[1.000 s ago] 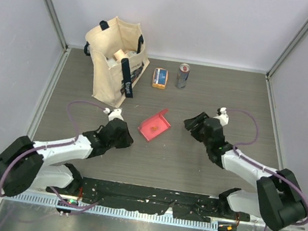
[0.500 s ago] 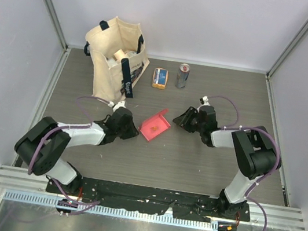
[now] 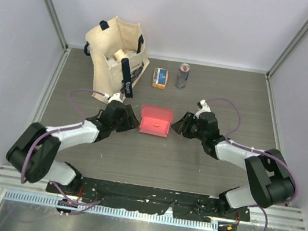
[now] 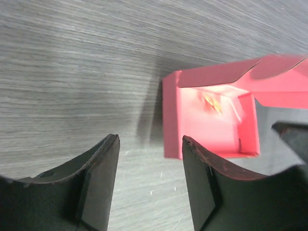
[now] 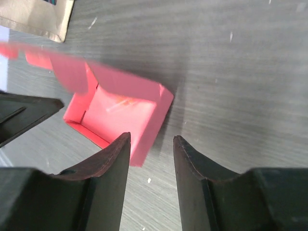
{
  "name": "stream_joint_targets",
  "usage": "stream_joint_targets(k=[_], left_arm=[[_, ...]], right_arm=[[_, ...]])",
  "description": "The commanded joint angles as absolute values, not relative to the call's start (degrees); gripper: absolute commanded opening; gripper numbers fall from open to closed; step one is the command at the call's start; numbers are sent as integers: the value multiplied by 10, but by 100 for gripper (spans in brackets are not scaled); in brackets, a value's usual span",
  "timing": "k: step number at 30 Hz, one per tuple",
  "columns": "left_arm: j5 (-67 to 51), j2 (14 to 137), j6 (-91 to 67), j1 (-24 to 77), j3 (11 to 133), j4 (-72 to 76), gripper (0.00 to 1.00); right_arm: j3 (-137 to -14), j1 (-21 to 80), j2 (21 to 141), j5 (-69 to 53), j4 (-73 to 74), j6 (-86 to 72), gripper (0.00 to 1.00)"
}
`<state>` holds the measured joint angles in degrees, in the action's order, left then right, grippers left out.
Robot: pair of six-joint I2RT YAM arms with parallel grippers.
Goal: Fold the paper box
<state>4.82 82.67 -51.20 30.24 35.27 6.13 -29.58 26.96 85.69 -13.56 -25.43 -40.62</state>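
The paper box (image 3: 155,121) is a small pinkish-red card tray lying open on the table between my two grippers, with a flap standing up along its far side. My left gripper (image 3: 133,121) is just left of it, open with nothing between its fingers. In the left wrist view the paper box (image 4: 211,115) lies ahead and to the right of the left gripper (image 4: 150,161). My right gripper (image 3: 177,126) is just right of the box, also open and empty. In the right wrist view the paper box (image 5: 120,113) has its near corner just ahead of the right gripper (image 5: 151,149).
A beige tote bag (image 3: 116,57) stands at the back left. An orange-and-blue packet (image 3: 160,78) and a small can (image 3: 183,75) are behind the box. Grey walls close the table on three sides.
The box has turned from lying at an angle to square with the table. Both grippers have come in closer on either side of it, and the left jaws have opened wider.
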Motion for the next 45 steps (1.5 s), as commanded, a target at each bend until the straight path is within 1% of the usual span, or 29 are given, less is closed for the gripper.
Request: stream_joint_targets(k=[1, 4, 6, 9, 13, 15, 16, 17, 22, 23, 30, 34, 45], left_arm=[[34, 732, -444, 302, 327, 47, 60], [24, 718, -410, 301, 330, 55, 61], [9, 722, -396, 302, 330, 86, 64], [-17, 743, -375, 302, 323, 157, 65], [-18, 758, -337, 311, 326, 182, 59], [-12, 753, -318, 316, 321, 187, 54], [-10, 750, -312, 316, 319, 196, 52], [-9, 748, -306, 317, 318, 198, 48], [-4, 742, -257, 327, 322, 203, 46], [-1, 742, -251, 330, 323, 202, 43], [36, 751, -224, 353, 328, 205, 43], [45, 761, -215, 359, 337, 203, 38], [72, 780, -204, 373, 353, 195, 31]], right_arm=[[-348, 274, 797, -71, -156, -233, 48], [-327, 274, 768, -69, -187, -199, 52], [-314, 273, 760, -81, -227, -178, 54], [-295, 274, 752, -108, -268, -143, 55], [-276, 278, 744, -131, -286, -97, 53], [-266, 279, 736, -128, -293, -81, 52], [-253, 279, 735, -132, -321, -80, 52], [-248, 279, 733, -136, -330, -80, 52], [-240, 293, 747, -148, -372, -62, 53], [-242, 297, 751, -149, -376, -61, 54], [-272, 321, 787, -113, -377, -25, 56], [-275, 327, 792, -95, -389, -15, 54], [-315, 354, 834, -50, -394, 18, 49]])
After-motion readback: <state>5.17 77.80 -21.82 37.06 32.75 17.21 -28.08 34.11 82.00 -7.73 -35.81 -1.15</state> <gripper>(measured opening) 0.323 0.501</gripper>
